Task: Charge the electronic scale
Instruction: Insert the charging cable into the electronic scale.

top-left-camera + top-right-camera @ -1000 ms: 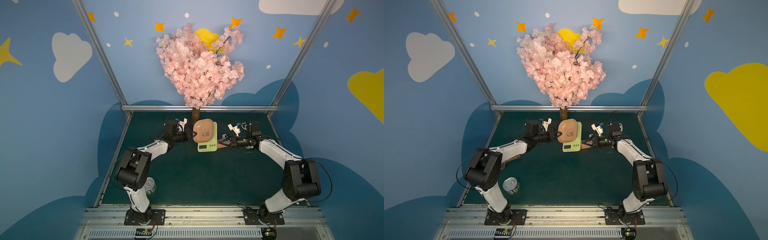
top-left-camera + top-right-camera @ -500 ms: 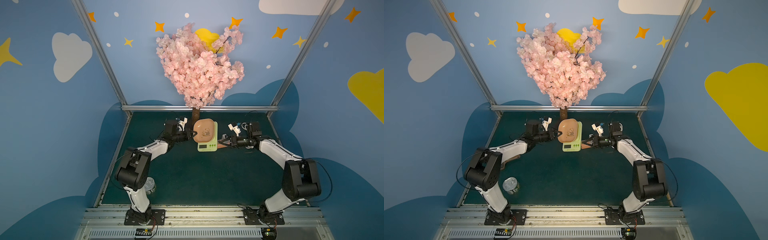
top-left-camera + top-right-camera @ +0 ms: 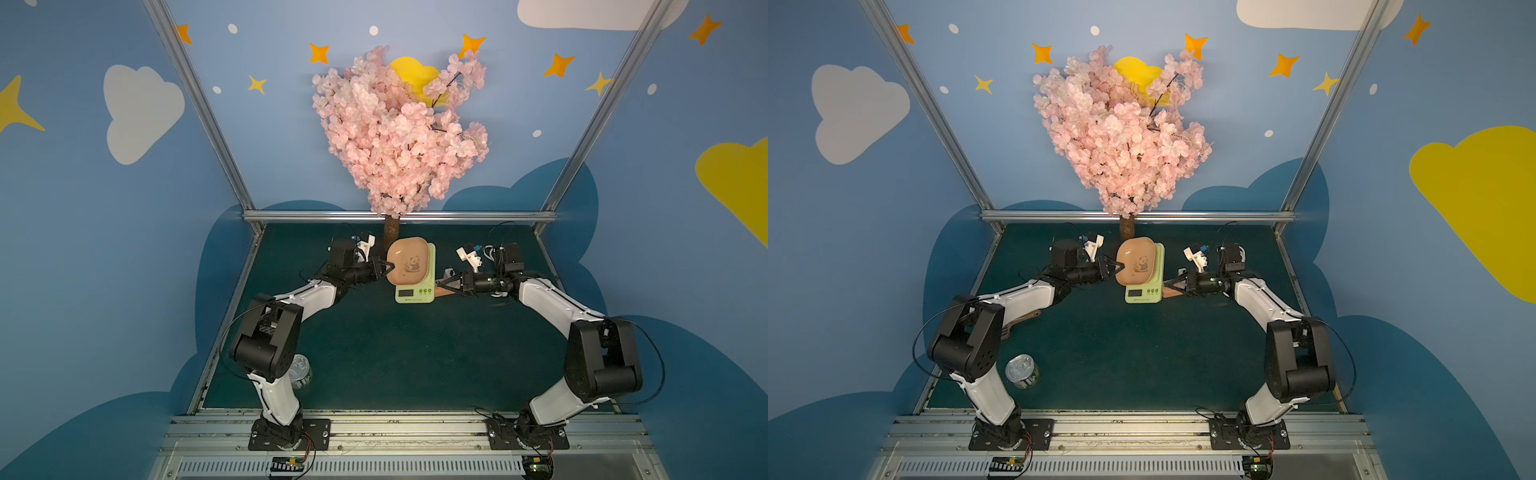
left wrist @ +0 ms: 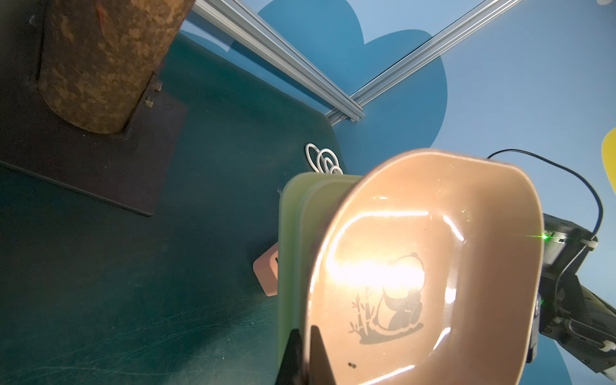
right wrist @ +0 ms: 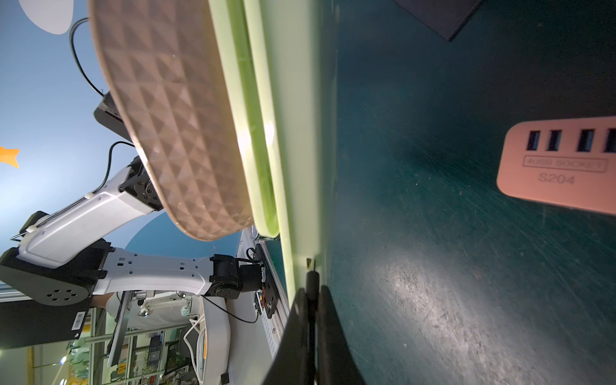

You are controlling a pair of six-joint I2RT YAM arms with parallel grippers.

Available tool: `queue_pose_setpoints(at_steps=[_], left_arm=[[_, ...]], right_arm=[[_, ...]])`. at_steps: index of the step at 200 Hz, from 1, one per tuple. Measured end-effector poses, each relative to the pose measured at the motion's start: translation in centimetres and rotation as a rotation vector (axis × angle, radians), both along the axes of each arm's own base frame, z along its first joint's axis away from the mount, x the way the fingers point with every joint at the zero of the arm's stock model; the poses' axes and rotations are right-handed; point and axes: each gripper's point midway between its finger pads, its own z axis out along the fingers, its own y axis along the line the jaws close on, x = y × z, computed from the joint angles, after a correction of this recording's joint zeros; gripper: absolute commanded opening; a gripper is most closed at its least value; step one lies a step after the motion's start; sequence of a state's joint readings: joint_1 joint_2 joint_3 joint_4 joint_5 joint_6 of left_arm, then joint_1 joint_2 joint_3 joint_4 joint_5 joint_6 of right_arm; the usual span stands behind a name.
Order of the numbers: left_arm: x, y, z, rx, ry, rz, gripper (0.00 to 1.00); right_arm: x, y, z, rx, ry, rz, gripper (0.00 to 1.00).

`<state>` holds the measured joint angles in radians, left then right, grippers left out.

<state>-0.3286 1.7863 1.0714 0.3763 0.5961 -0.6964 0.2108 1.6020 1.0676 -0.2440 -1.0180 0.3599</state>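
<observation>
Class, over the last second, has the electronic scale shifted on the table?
No. The electronic scale lies just as before, right in front of the tree trunk.

Blue cloud-and-star walls (image 3: 83, 249), pink blossom tree (image 3: 395, 124), dark green floor (image 3: 395, 353)

Bright even overhead light, sharp top views; strong glare on tray (image 4: 376, 273) (left wrist), corners vignetted.

1. The pink power strip (image 5: 560, 173) bears "S204" embossed near its end edge, below the row of USB ports.
2. Just above that, a framed line on it reads roughly "4USB SOCKET", though it is blurred.
3. Print beside the display of the electronic scale (image 3: 415, 296) is too small to read.
</observation>
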Motion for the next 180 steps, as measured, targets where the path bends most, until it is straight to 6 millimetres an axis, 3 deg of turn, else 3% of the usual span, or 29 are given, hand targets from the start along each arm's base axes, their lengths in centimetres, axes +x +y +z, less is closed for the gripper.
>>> queue_pose_setpoints(at_steps=[180], left_arm=[[0.05, -0.24, -0.15, -0.010, -0.002, -0.011, 0.04]], right_arm=[[-0.04, 0.02, 0.68, 0.010, -0.032, 0.002, 0.00]])
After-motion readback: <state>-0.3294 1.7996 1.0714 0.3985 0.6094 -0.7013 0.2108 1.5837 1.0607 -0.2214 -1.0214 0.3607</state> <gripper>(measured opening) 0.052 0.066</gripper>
